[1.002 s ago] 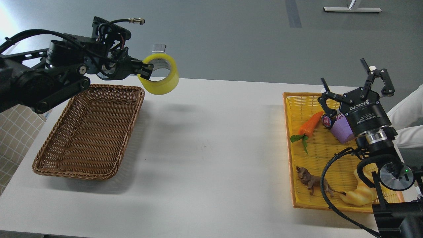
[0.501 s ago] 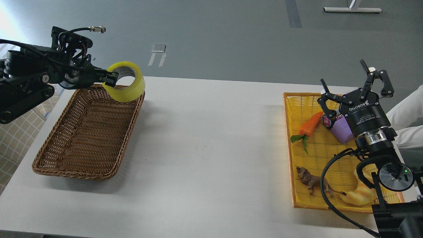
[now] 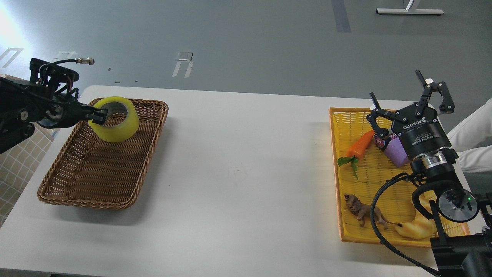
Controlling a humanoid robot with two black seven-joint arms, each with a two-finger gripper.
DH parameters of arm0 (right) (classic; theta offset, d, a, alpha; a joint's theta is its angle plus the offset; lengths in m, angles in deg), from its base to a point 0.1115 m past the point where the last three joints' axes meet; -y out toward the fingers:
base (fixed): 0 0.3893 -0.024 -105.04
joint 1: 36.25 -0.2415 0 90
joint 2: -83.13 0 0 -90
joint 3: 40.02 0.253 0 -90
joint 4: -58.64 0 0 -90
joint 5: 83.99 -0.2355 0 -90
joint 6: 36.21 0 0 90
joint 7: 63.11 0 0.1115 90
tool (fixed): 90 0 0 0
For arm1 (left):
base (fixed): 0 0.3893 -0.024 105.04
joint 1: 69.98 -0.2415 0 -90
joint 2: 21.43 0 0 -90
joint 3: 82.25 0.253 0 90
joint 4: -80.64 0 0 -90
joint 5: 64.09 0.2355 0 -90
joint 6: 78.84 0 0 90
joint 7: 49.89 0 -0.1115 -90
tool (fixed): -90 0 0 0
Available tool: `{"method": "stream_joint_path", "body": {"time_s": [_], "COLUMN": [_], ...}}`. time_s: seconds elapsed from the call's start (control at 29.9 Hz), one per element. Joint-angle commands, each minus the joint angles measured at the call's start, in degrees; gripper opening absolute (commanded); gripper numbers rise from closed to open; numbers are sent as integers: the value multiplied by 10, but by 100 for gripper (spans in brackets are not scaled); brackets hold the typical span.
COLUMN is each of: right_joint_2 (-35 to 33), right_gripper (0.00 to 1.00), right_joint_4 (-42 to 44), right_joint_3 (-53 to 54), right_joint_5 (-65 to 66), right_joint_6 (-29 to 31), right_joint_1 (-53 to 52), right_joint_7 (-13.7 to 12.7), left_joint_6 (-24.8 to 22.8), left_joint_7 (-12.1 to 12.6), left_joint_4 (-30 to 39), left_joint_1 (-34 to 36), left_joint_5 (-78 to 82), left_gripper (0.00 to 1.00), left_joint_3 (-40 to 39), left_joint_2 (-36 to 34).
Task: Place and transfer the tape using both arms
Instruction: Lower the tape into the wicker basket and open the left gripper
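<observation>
Your left gripper (image 3: 100,114) is clamped on the tape (image 3: 114,124), its fingers pinching the roll's wall at the near-left rim, so the roll hangs just beyond the fingertips with its open core facing up and toward you. Directly beneath the gripper lies the far end of the brown wicker basket (image 3: 115,192); whether the roll's underside touches the weave or hangs just clear of it, you cannot tell from this angle. Your right gripper (image 3: 409,100) stands well away across the white table (image 3: 246,173), fingers spread wide and holding nothing, raised over the far part of the yellow tray (image 3: 336,184) with the toy carrot (image 3: 359,145) and purple cup (image 3: 396,152) just below it. Judging from this, the carry across is nearly finished: the tape is on the left side and over its basket. What is left for you is to settle the roll on the basket floor, let the fingers part, and draw the left arm clear.
</observation>
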Motion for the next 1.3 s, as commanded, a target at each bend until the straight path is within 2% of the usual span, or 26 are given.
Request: {"method": "stream_joint_path", "body": {"time_s": [0.0, 0.33, 1.27], "right_joint_2": [0, 0, 2], "right_gripper": [100, 100, 100], "right_joint_4": [1, 2, 5], "right_joint_3": [1, 1, 0], "right_joint_5": [0, 0, 0], "right_joint_6": [0, 0, 0], "right_joint_1": [-1, 1, 2], "right_joint_7": [0, 0, 0], "left_joint_6": [0, 30, 48], "left_joint_7": [-4, -6, -7], "left_joint_4": [0, -2, -31], "left_joint_1": [-9, -60, -85], "left_joint_5": [1, 2, 0], "left_gripper": [0, 0, 0], "left_joint_3": [0, 3, 3], "left_joint_2": [0, 0, 10]}}
